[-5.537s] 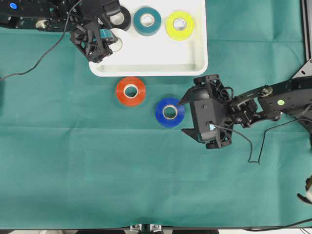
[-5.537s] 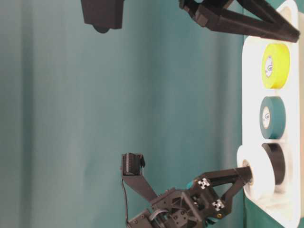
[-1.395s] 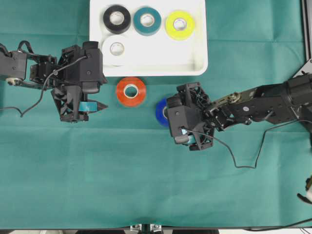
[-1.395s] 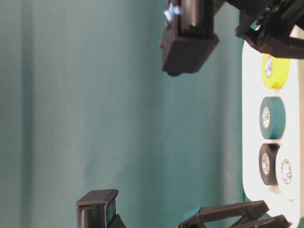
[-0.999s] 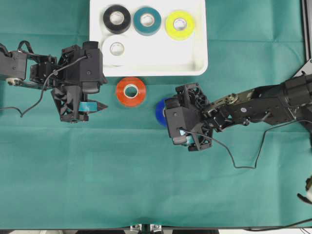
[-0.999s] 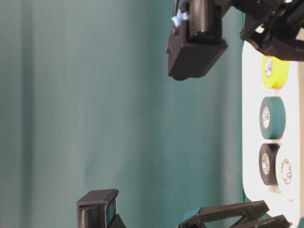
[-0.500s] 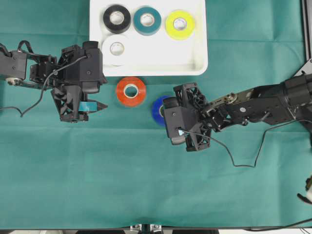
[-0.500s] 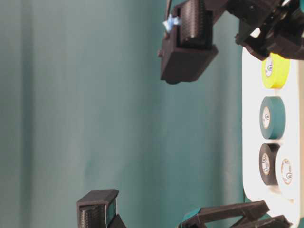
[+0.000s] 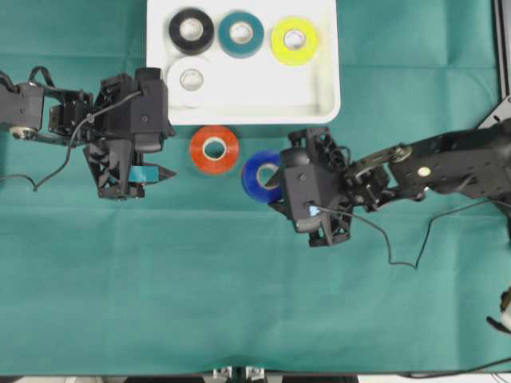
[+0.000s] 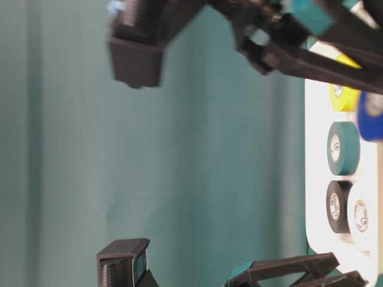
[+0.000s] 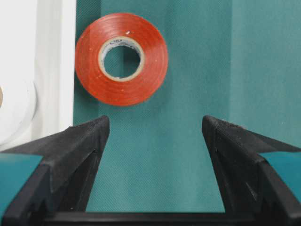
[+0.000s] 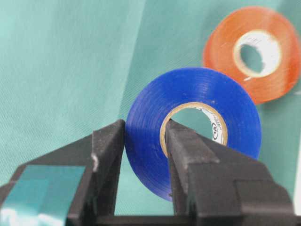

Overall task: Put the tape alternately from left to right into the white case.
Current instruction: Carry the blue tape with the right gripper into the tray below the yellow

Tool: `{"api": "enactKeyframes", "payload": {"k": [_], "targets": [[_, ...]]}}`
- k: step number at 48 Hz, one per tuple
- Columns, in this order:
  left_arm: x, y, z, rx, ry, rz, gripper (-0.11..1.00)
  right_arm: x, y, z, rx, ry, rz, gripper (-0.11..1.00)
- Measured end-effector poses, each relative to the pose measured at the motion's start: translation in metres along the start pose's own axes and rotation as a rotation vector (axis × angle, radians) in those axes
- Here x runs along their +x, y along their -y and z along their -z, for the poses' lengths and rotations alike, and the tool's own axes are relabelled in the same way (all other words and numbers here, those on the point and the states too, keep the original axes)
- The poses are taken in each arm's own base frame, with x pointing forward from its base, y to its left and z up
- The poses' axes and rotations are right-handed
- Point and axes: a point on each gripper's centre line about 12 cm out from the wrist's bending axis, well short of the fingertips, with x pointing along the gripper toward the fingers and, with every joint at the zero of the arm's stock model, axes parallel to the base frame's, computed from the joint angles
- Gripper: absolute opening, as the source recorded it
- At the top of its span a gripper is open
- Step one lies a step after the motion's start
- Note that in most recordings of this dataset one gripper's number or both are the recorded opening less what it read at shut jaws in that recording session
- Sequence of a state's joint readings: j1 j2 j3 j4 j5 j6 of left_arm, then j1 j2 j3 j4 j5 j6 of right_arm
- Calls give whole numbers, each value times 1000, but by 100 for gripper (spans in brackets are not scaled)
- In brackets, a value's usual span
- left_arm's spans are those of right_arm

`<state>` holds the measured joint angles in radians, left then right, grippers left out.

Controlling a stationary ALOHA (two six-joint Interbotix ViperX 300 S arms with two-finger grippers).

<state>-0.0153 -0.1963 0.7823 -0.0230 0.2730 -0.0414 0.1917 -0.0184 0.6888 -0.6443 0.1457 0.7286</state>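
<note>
My right gripper [image 9: 275, 180] [image 12: 143, 129] is shut on the blue tape [image 9: 257, 174] [image 12: 197, 89] [image 10: 371, 116]. One finger is in the core and one outside, and the roll is lifted off the green cloth. The red-orange tape [image 9: 200, 152] [image 11: 94, 66] [image 12: 221, 52] lies flat just below the white case [image 9: 271, 88] [image 10: 312, 119]. In the case sit the black [image 9: 174, 32], teal [image 9: 223, 36], yellow [image 9: 275, 40] and white [image 9: 174, 80] rolls. Left of the red-orange roll my left gripper [image 9: 166, 153] [image 11: 155, 122] stands open and holds nothing.
Green cloth [image 9: 200, 287] covers the table, with wide free room in the near half. A cable [image 9: 399, 255] trails below the right arm. The case's front right part is bare.
My right gripper has risen with the blue roll, lifting it off the cloth and a little toward the case. The left arm has moved out of the case and opened its gripper.
</note>
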Motion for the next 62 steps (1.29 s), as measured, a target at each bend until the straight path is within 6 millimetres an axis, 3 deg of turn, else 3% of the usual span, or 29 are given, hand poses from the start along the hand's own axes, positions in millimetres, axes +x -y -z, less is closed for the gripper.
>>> {"api": "enactKeyframes", "payload": {"k": [23, 41, 54, 62], "targets": [[0, 0, 0, 0, -2, 0, 90, -9, 14, 3, -8, -54, 83, 27], [0, 0, 0, 0, -2, 0, 90, -8, 76, 0, 68, -36, 190, 27], [0, 0, 0, 0, 0, 0, 90, -6, 115, 9, 137, -59, 263, 27], [0, 0, 0, 0, 0, 0, 90, -5, 123, 13, 153, -69, 277, 27]]}}
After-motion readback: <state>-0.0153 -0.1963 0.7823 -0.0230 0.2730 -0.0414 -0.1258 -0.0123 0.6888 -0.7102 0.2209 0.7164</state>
